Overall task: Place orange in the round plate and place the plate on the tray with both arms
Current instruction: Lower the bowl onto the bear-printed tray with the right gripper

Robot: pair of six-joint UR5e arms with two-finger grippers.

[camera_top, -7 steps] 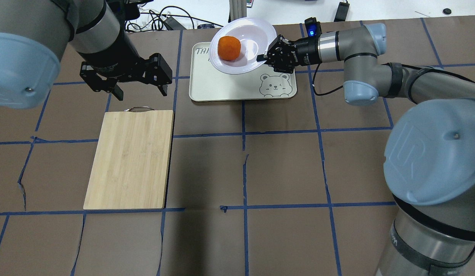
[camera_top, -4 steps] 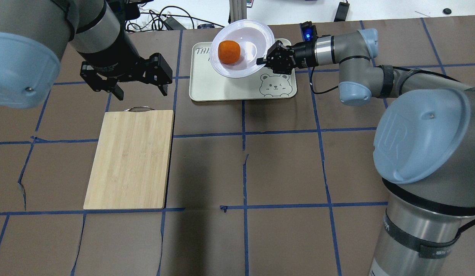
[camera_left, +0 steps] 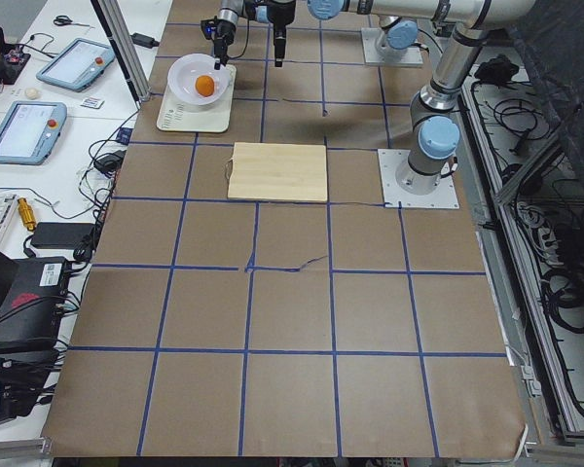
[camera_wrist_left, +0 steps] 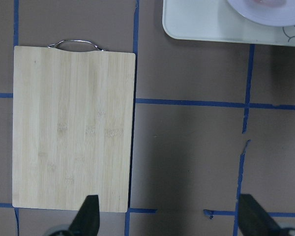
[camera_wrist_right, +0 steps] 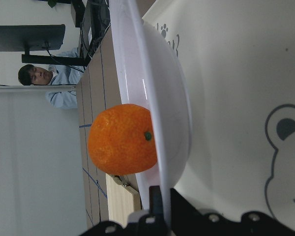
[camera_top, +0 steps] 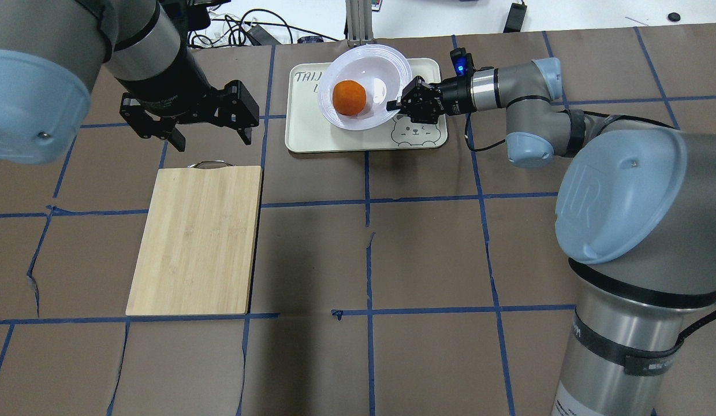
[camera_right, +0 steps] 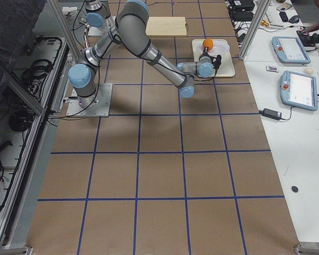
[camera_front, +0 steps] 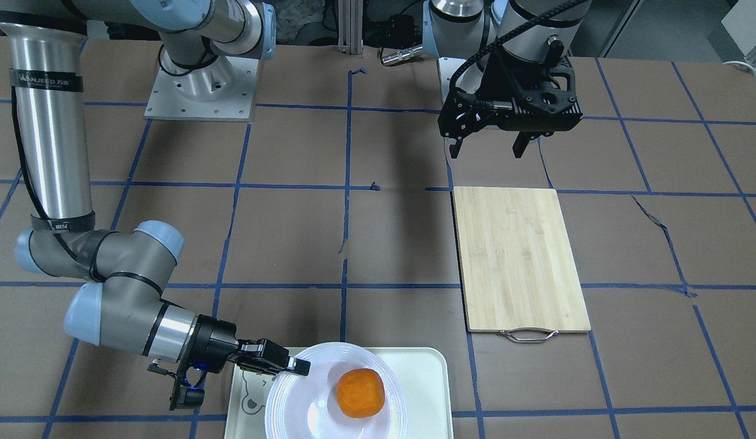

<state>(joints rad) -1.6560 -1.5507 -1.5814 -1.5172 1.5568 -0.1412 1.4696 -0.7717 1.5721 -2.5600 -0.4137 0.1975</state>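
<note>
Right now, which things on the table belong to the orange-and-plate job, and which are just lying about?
Belong to the job:
orange, in the round plate
right gripper, shut on the plate's rim
tray, under the plate
left gripper, open and empty

Just lying about:
bamboo cutting board
cables at the table's far edge

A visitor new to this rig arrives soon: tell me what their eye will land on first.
The bright orange lies in the round plate, over the tray at the far edge of the table. The right gripper pinches the plate's rim there, while the left gripper hangs open and empty near the bamboo cutting board.
</note>
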